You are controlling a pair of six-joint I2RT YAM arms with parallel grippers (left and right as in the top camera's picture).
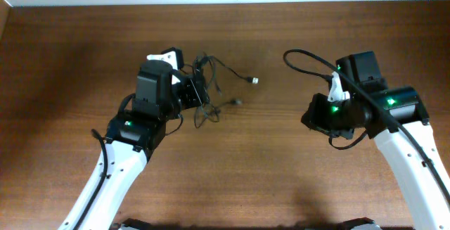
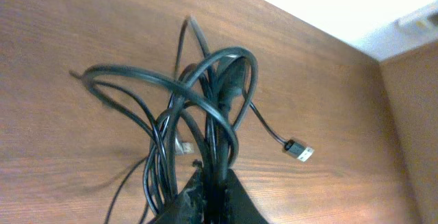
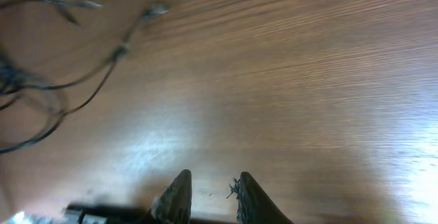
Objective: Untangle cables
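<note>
text: none legible | labels: none | brands: none | numbers: none

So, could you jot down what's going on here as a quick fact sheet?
Surface: wooden table
Items: tangled black cables, one silver plug trailing out of the tangle
Left tool: opening around the cables
Right tool: open, empty, over bare wood, apart from the tangle
Job state: cables not yet untangled
</note>
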